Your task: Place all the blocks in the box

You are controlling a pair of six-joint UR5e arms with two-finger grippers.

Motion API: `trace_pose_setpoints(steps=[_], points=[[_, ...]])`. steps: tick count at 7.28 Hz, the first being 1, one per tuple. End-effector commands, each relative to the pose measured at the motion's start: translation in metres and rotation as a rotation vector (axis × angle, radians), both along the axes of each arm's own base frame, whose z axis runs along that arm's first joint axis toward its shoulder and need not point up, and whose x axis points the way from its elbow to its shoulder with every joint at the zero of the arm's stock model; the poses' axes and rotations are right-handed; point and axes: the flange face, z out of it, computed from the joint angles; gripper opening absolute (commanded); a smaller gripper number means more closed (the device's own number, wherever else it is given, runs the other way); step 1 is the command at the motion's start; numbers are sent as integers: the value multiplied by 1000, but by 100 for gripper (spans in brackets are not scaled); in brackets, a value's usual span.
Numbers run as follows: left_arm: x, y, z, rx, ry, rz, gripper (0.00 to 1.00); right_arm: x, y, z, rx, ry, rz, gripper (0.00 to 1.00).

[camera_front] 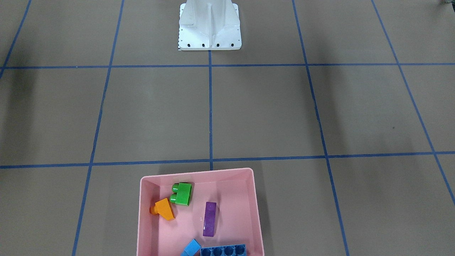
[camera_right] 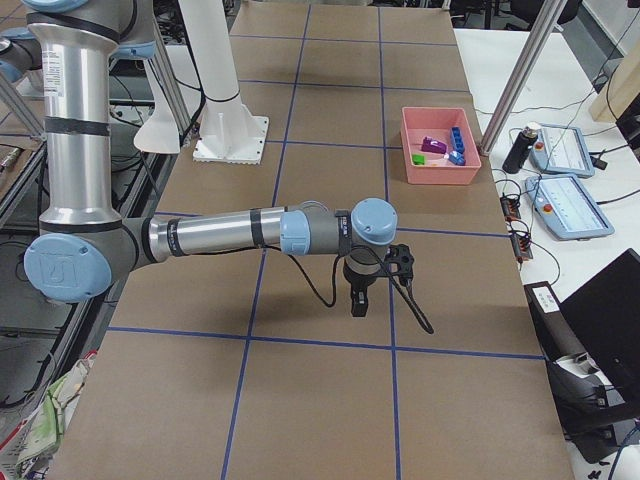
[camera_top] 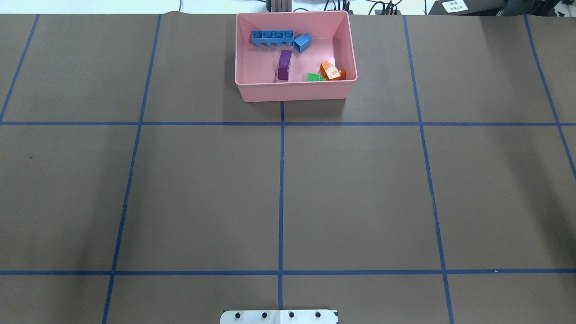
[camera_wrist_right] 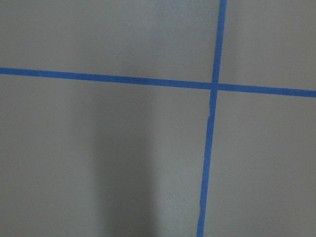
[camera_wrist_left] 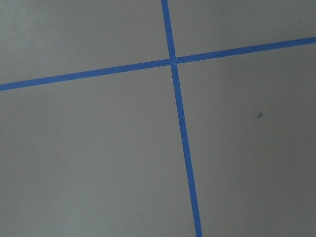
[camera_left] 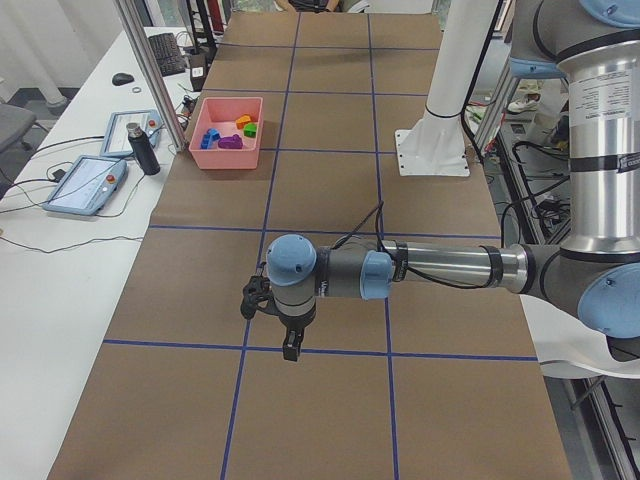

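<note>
The pink box (camera_front: 199,172) holds all the blocks: green two-stud (camera_front: 182,193), orange sloped (camera_front: 164,209), long purple (camera_front: 209,218), small light-blue cube (camera_front: 191,248) and long blue four-stud (camera_front: 223,250). The overhead view shows the box (camera_top: 292,92) at the table's far edge. My left gripper (camera_left: 290,345) shows only in the exterior left view, pointing down over the table far from the box; I cannot tell if it is open. My right gripper (camera_right: 358,305) shows only in the exterior right view, also far from the box; I cannot tell its state.
The white metal base (camera_front: 209,35) stands at the robot's side of the table. Blue tape lines grid the brown table top (camera_top: 360,193). Tablets and a dark bottle (camera_left: 140,148) lie on the side table beyond the box.
</note>
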Motion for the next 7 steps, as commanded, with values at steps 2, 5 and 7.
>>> trace_pose_setpoints(steps=[2,5,7], points=[[-2,-3,0,6,-29,1,100,55,25,27,20,9,45,100],[-5,-6,4,3,-63,-1,100,78,47,57,29,-2,32,100],[-4,-5,4,0,-62,-1,100,79,47,56,32,3,36,100]])
